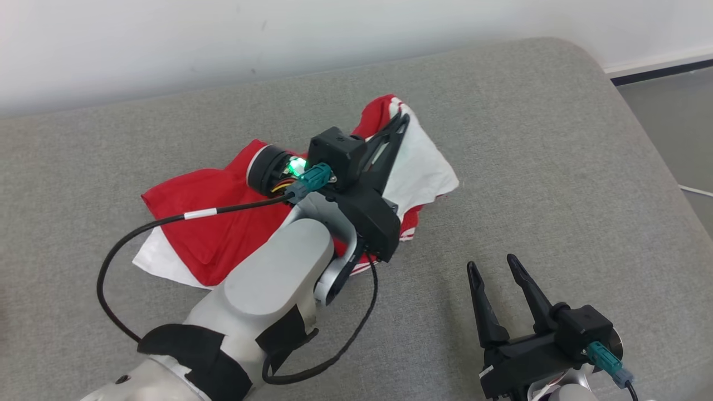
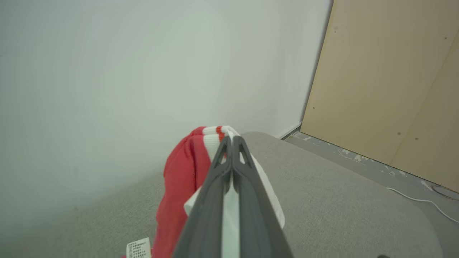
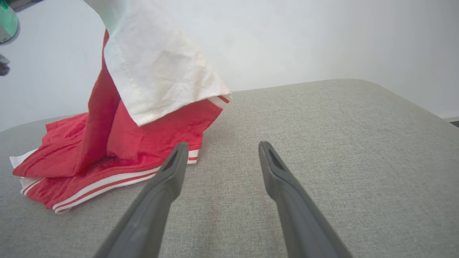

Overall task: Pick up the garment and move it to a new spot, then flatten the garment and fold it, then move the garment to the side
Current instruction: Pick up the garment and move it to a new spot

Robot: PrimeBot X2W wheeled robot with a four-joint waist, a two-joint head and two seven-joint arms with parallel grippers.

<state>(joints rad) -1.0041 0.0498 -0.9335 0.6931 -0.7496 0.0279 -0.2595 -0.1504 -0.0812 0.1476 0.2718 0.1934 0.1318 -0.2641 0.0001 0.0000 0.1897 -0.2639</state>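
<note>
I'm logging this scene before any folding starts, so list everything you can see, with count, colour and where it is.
garment: one, red and white with striped trim, crumpled on the cushion, one end lifted
care label: one, white, on the garment's lower part
cushion: one, grey fabric, under the garment
wall: one, white, behind the cushion
panel: one, beige, right of the wall
floor cable: one, white, on the grey floor beside the cushion
left gripper: one, dark, shut on the garment's raised end
right gripper: one, dark, open, over bare cushion right of the garment
arm cable: one, black, looping from the left wrist
</note>
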